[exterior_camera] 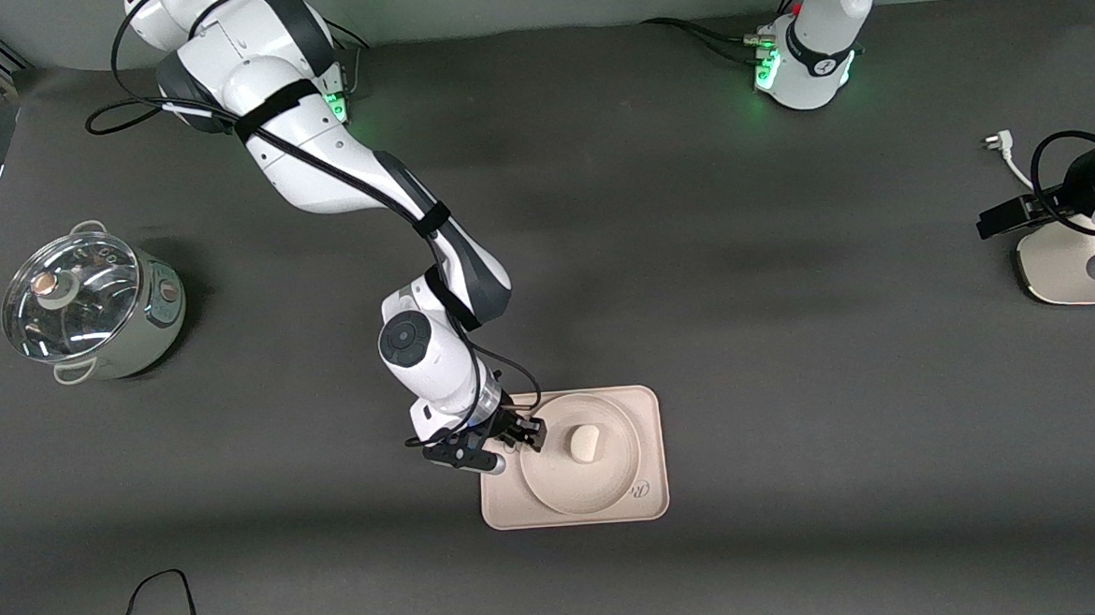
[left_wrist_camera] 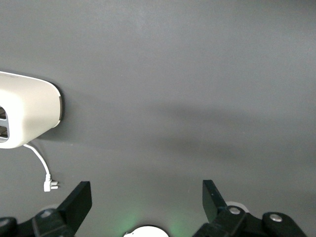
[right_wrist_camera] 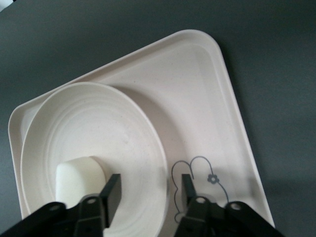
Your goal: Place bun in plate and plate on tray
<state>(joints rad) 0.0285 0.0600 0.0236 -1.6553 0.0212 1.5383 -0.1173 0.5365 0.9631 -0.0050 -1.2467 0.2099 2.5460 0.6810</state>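
Observation:
The bun (exterior_camera: 584, 443) lies in the round cream plate (exterior_camera: 566, 490), and the plate rests on the rectangular tray (exterior_camera: 646, 407). My right gripper (exterior_camera: 527, 434) is low over the plate's edge toward the right arm's end of the table. In the right wrist view it (right_wrist_camera: 149, 180) is open and straddles the plate (right_wrist_camera: 98, 123) rim with a gap on both sides: one finger inside next to the bun (right_wrist_camera: 79, 177), the other over the tray (right_wrist_camera: 197, 98) by the rabbit drawing. My left gripper (exterior_camera: 988, 221) waits, open and empty (left_wrist_camera: 147, 195), at the left arm's end of the table.
A cream-white electric pot with a glass lid (exterior_camera: 88, 303) stands at the right arm's end of the table. A white appliance (exterior_camera: 1066, 271) with a loose plug (exterior_camera: 993, 142) sits under the left arm; it also shows in the left wrist view (left_wrist_camera: 24, 116).

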